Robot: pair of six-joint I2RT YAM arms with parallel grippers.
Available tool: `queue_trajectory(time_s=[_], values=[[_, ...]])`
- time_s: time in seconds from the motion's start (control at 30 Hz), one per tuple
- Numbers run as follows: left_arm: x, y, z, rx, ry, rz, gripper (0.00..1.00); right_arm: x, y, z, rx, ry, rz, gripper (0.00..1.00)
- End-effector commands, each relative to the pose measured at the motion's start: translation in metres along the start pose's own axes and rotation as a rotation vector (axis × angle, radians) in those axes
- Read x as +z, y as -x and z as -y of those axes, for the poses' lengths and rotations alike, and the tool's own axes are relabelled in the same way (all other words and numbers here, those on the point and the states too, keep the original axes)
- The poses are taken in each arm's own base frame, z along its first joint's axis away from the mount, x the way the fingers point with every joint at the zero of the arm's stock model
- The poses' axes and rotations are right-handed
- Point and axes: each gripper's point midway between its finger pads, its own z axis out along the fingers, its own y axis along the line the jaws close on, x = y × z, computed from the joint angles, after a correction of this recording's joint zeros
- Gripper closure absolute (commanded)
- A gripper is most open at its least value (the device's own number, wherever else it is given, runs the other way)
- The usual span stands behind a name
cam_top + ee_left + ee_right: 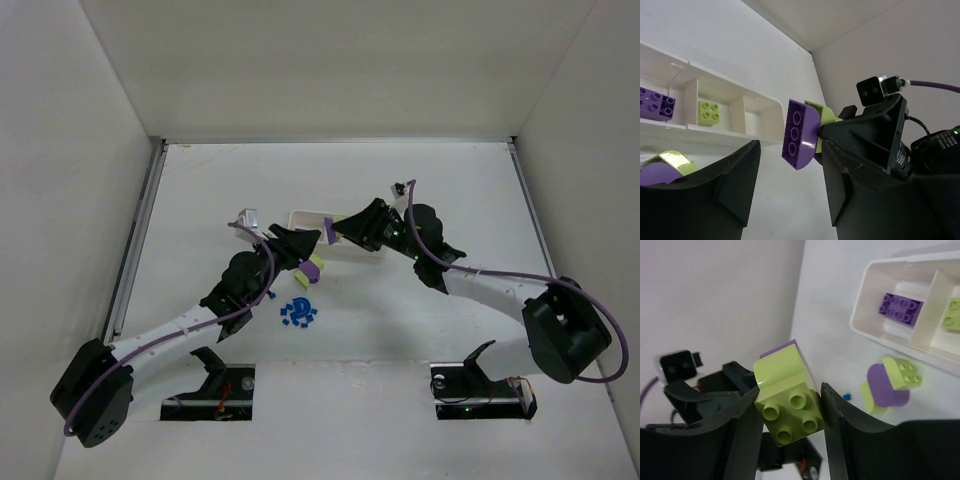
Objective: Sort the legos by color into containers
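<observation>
- I'm gripping a purple-green pair in my right hand near the tray.
- My left hand is hovering open just beside that pair.

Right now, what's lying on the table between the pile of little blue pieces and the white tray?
A stuck-together purple and green brick clump lies between the blue pieces and the tray; the top view shows it.
</observation>
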Motion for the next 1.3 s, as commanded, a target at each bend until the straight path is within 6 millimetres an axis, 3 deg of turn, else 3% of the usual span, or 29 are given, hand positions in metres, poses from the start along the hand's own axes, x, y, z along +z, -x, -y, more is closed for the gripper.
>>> queue_trajectory(time_s=[0.0,0.33,0.9,1.27], values=[[-0.003,0.01,0.023,-0.033,-0.09,0.039,0.51,-0.002,0.014,-0.036,0.123,0.168,0.028,0.74],[0.001,-0.002,0.032,-0.051,-0.13,0.015,0.45,0.006,0.013,-0.05,0.291,0.279,-0.009,0.74],[0.014,0.012,0.029,-0.066,-0.141,0.08,0.45,0.006,0.008,-0.053,0.397,0.343,-0.044,0.74],[0.019,0.015,0.035,-0.11,-0.166,0.096,0.55,0.013,-0.001,-0.048,0.435,0.352,-0.07,0.75]])
